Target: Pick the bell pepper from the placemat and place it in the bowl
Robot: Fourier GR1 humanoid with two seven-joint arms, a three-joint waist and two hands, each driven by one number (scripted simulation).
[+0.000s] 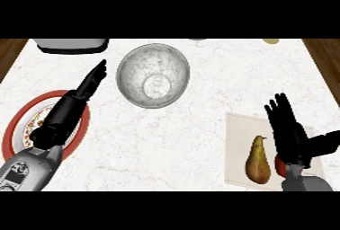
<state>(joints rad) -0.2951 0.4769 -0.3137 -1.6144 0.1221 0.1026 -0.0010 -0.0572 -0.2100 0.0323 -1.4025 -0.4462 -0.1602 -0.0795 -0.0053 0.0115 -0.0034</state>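
Presently: bowl (153, 75) empty, nothing placed. Placemat (240, 134) bears a pear (258, 160); a red sliver behind the right hand (289, 130), likely the bell pepper (281, 167), not lifted. Right hand open, fingers straight. Left hand (74, 99) open, extended over a red-rimmed plate (15, 130). Grasp, carry, release all remain.

1. Counter (179, 148): white marble with faint pinkish veins; dark wood at both sides
2. Bowl (153, 75): speckled grey, paler in its base
3. Plate (16, 130): red rim; white centre with brownish specks
4. Placemat (240, 148): pale cream
5. Pear (258, 160): yellow-brown, darker below
6. Hands: black; forearms grey
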